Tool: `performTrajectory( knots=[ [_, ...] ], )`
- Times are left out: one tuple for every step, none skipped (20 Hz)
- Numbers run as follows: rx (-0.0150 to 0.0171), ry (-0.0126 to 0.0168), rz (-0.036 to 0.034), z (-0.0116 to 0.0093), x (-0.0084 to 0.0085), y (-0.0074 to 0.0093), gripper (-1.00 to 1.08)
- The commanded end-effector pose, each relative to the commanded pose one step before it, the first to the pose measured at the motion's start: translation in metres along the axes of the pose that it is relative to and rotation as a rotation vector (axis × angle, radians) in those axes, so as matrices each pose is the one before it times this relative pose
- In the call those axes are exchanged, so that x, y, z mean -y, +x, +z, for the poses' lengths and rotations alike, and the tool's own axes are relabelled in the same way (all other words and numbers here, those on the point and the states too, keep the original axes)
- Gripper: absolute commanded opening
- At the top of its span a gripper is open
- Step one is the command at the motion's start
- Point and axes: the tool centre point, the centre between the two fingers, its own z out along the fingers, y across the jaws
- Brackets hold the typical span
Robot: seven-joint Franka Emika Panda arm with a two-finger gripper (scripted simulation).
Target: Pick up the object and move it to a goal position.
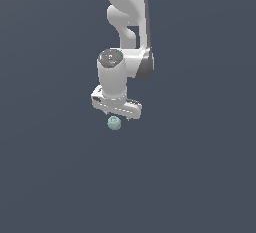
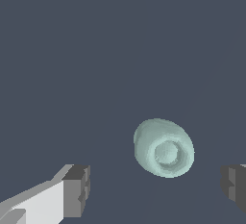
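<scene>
In the exterior view we see little at the left beyond the plain dark grey-blue surface (image 1: pixel 45 167), which fills the whole background. Toward the middle stands the white Panda arm (image 1: pixel 127 22), coming down from the top edge, its wrist turned so that the white gripper (image 1: pixel 118 117) points down at the surface.

Just below the gripper sits the pale teal-green ball (image 1: pixel 114 123), near the centre of the exterior view and a little toward that view's left of the gripper's middle. We cannot tell from this view whether the ball touches the fingertips; it appears just under them.

In the wrist view we find the ball (image 2: pixel 164 147) slightly egg-shaped rather than truly round, its long axis lying slantwise across the picture. A round, ringed dimple on its surface faces the camera, so that end of the ball points up toward the wrist. Its skin is faintly mottled.

The jaws are spread wide. We see one grey fingertip pad (image 2: pixel 77 191) on its white finger on one side, and the other pad (image 2: pixel 235 185) at the far edge of the picture. The ball lies between them but above the line joining them as shown, nearer the second pad, with clear gaps on both sides. The gripper (image 2: pixel 156 188) grasps nothing and touches nothing we can see.
</scene>
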Motion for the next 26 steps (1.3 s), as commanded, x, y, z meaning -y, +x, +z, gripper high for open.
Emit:
performTrajectory(
  knots=[
    [0.00317,-0.00179,0.06624,0.00982,-0.00792,-0.00267,1.00],
    [0.00108,-0.00080,0.02188,0.00326,-0.00275,-0.00077,1.00],
    [0.00094,-0.00079,0.01998,0.00296,-0.00253,-0.00067,1.00],
    [0.00082,-0.00077,0.01809,0.00266,-0.00232,-0.00057,1.00],
    [0.00070,-0.00073,0.01621,0.00237,-0.00210,-0.00048,1.00],
    [0.00060,-0.00068,0.01429,0.00209,-0.00186,-0.00041,1.00],
    [0.00050,-0.00062,0.01240,0.00180,-0.00163,-0.00034,1.00],
    [0.00041,-0.00054,0.01050,0.00152,-0.00138,-0.00027,1.00],
    [0.00032,-0.00045,0.00858,0.00124,-0.00113,-0.00022,1.00],
    [0.00025,-0.00036,0.00668,0.00096,-0.00089,-0.00016,1.00],
    [0.00017,-0.00026,0.00477,0.00069,-0.00064,-0.00011,1.00],
    [0.00010,-0.00016,0.00284,0.00041,-0.00037,-0.00007,1.00],
    [0.00003,-0.00005,0.00097,0.00014,-0.00014,-0.00002,1.00],
    [0.00034,-0.00003,-0.00570,-0.00057,0.00049,0.00004,1.00],
    [0.00000,0.00000,0.00000,0.00034,0.00001,-0.00002,1.00],
    [0.00000,0.00000,0.00000,0.00102,0.00004,-0.00005,1.00],
    [0.00000,0.00000,0.00000,0.00170,0.00007,-0.00009,1.00],
    [-0.00004,-0.00001,0.00069,0.00236,-0.00027,0.00002,1.00],
    [-0.00003,-0.00001,0.00049,0.00303,-0.00014,-0.00007,1.00],
    [0.00000,0.00000,0.00000,0.00370,0.00014,-0.00022,1.00],
    [-0.00006,-0.00004,0.00097,0.00432,-0.00036,-0.00005,1.00],
    [-0.00004,-0.00003,0.00069,0.00496,-0.00018,-0.00016,1.00],
    [-0.00004,-0.00003,0.00069,0.00552,-0.00016,-0.00019,1.00],
    [-0.00004,-0.00003,0.00069,0.00525,-0.00016,-0.00015,1.00],
    [0.00000,0.00000,0.00000,0.00460,0.00020,-0.00022,1.00],
    [-0.00005,0.00000,0.00098,0.00391,-0.00032,0.00010,1.00]
  ],
)
